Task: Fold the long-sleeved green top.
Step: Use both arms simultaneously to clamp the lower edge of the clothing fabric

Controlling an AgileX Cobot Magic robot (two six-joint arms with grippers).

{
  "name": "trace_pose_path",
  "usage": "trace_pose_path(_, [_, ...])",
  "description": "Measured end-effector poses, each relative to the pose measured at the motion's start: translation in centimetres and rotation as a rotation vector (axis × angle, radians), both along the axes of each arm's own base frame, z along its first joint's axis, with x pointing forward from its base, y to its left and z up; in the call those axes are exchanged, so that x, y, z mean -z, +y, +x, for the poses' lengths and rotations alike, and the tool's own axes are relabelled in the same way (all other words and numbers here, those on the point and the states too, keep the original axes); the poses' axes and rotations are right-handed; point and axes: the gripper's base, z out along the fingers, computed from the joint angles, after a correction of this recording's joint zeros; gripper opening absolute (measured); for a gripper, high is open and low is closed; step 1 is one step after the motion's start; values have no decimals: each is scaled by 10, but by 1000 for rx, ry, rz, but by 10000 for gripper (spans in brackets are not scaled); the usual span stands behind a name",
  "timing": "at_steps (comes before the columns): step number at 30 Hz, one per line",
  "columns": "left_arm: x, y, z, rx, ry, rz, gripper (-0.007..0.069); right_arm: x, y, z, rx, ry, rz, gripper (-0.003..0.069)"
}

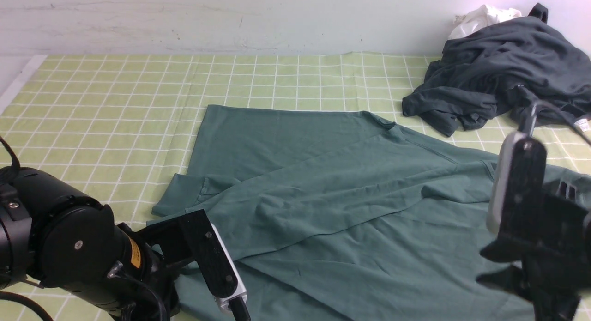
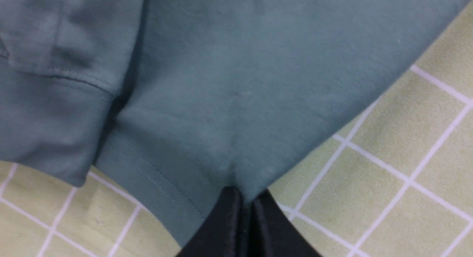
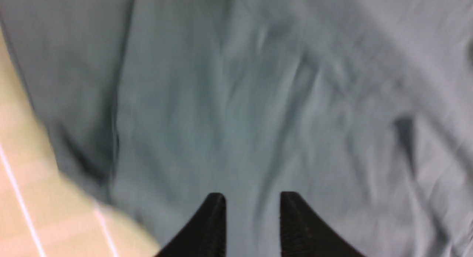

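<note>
Pinching the 7 o'clock hem of the large teal-green cotton long-sleeved top (image 1: 323,187), spread across the yellow-green checked desk (image 1: 115,90), the left fingers (image 2: 236,216) clamp cloth. The right fingers (image 3: 216,216) hang parted, empty, near 4 o'clock. Next, probably: the right grips too, then both carry the hem toward 12 o'clock.

Lighting: soft, even light is falling across the table (image 1: 92,94); faint shadows are gathering under folds of the green long-sleeved top (image 1: 323,182). Front view: showing sharp. Left wrist view: running slightly soft. Right wrist view: smearing with motion blur, the right pincer (image 3: 252,198) tips staying fairly crisp.
</note>
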Motion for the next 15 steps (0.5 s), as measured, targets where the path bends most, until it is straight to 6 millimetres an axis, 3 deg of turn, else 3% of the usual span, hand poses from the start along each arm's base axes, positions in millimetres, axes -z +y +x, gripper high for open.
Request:
trace_pose_path(2, [1,0,1,-16,-4,-8,-1,33,-13,-1,-41,79,-211,319])
trace_pose_path(4, [0,0,1,-24,-6,-11,-1,51,-21,0,-69,106,-334,341])
trace_pose_path(15, [0,-3,2,-47,-18,-41,-1,88,-26,21,-36,116,-474,311])
